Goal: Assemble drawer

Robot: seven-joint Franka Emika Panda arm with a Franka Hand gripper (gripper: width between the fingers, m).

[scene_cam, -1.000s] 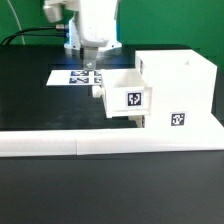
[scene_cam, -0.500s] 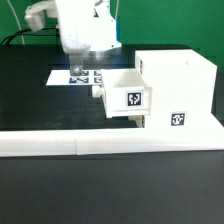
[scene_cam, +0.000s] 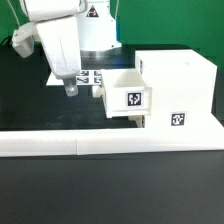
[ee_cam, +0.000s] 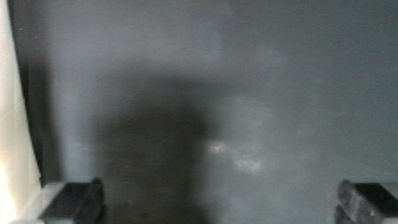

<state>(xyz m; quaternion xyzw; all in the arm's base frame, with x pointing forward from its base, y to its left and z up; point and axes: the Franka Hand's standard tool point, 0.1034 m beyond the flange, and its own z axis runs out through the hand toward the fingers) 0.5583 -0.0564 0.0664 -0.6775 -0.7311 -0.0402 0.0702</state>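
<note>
A: Where does the gripper (scene_cam: 72,88) sit?

B: Toward the exterior view's left, above the black table (scene_cam: 30,105), at the near left corner of the marker board (scene_cam: 93,76). The white arm above it covers part of that board. One fingertip shows clearly below the arm's white body.

A: Are the fingers released or clenched?

B: Released. In the wrist view the two dark fingers (ee_cam: 73,200) stand at opposite edges of the picture, far apart, with only bare dark tabletop (ee_cam: 214,110) and a soft shadow between them. Nothing is held.

A: And the drawer parts?

B: The white drawer cabinet (scene_cam: 180,90) stands on the exterior view's right, with a marker tag on its front face. The smaller drawer box (scene_cam: 128,95) sticks out of the cabinet's left side, partly inserted, open at the top, with its own tag facing the camera. The cabinet rests against the white front rail (scene_cam: 60,144) that runs across the table's near edge.

A: Is the gripper touching the drawer box?

B: No, it is apart from it, just to the left of the box in the exterior view.

A: Anything else in the wrist view?

B: A pale strip (ee_cam: 11,120) along one edge; what it belongs to cannot be told.
</note>
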